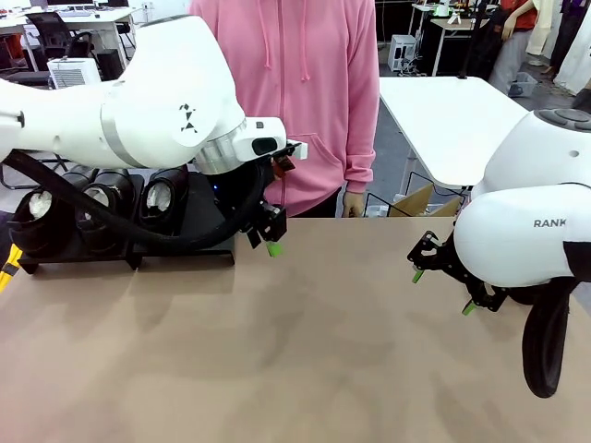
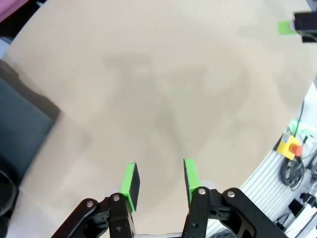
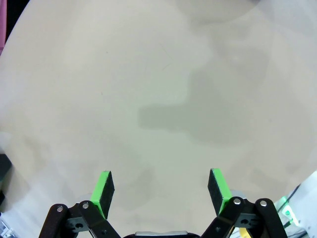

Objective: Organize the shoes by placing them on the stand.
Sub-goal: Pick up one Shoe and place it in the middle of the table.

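In the front view, a broad tan surface (image 1: 305, 351) is seen, bare across its middle and near side. Beyond it, white tables and office chairs are visible in the room, and a person in a pink hoodie (image 1: 305, 92) stands at the far edge. The stand (image 1: 120, 254), low and matte black, sits at the far left of the surface. On it three shoes (image 1: 102, 198) are lined up side by side, glossy black with rounded toes and white crumpled paper showing in their openings; part of the row is hidden by the left arm and its dark cable. The left claw (image 1: 266, 242) hangs just right of the stand, over the surface, with nothing held. The right claw (image 1: 443, 291) is poised over the right side, spread wide and empty.

In the left wrist view, the left claw (image 2: 158, 179) is shown half-spread, its green pads (image 2: 131, 181) apart above bare tan surface (image 2: 163, 89). A dark edge of the stand (image 2: 22, 124) lies at the left.

In the right wrist view, the right claw (image 3: 161, 191) is held wide open over bare surface (image 3: 148, 74) marked by soft shadows.
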Motion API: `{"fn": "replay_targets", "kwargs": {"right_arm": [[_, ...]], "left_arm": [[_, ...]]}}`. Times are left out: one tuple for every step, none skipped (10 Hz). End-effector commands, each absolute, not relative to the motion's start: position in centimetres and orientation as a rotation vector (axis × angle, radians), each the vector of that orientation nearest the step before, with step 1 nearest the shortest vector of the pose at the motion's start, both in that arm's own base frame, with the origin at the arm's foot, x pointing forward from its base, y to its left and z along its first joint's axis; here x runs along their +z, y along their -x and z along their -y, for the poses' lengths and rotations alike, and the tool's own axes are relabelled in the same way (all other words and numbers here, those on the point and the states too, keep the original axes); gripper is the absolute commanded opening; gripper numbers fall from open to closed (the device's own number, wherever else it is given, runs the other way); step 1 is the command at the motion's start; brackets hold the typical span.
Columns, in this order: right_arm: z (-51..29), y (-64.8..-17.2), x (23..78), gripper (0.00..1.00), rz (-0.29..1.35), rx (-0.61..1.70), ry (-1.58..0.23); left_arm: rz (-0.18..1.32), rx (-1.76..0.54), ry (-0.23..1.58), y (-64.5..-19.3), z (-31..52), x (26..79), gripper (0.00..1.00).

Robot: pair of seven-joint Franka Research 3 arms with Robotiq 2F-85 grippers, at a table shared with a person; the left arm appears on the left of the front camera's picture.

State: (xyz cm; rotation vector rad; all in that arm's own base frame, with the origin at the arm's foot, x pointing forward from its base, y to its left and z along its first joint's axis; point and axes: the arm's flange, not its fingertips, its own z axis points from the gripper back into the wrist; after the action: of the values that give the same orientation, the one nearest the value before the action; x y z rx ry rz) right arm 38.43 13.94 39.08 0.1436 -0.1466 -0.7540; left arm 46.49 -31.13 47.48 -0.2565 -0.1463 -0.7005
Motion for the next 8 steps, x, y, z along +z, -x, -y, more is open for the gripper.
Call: {"fn": "replay_targets", "kwargs": {"right_arm": [[-13.9, -38.4, 39.1, 1.00, 0.147, -0.754, -0.144], [-12.3, -39.9, 39.8, 1.00, 0.162, -0.679, -0.137], [-9.9, -41.5, 41.1, 1.00, 0.179, -0.615, -0.141], [-7.4, -43.0, 42.9, 1.00, 0.210, -0.505, -0.136], [-5.9, -44.3, 44.2, 1.00, 0.206, -0.386, -0.109], [-4.7, -45.9, 45.0, 1.00, 0.194, -0.209, -0.091], [-3.8, -47.3, 45.1, 1.00, 0.199, -0.119, -0.075], [-2.5, -49.2, 44.8, 1.00, 0.236, 0.042, -0.066]], "left_arm": [[0.154, -0.744, 0.257, -45.2, 32.0, 47.8, 0.50], [0.154, -0.744, 0.257, -45.2, 32.0, 47.8, 0.50], [0.154, -0.744, 0.257, -45.2, 32.0, 47.8, 0.50], [0.154, -0.744, 0.257, -45.2, 32.0, 47.8, 0.50], [0.154, -0.744, 0.257, -45.2, 32.0, 47.8, 0.50], [0.154, -0.744, 0.257, -45.2, 32.0, 47.8, 0.50], [0.154, -0.744, 0.257, -45.2, 32.0, 47.8, 0.50], [0.154, -0.744, 0.257, -45.2, 32.0, 47.8, 0.50]]}}
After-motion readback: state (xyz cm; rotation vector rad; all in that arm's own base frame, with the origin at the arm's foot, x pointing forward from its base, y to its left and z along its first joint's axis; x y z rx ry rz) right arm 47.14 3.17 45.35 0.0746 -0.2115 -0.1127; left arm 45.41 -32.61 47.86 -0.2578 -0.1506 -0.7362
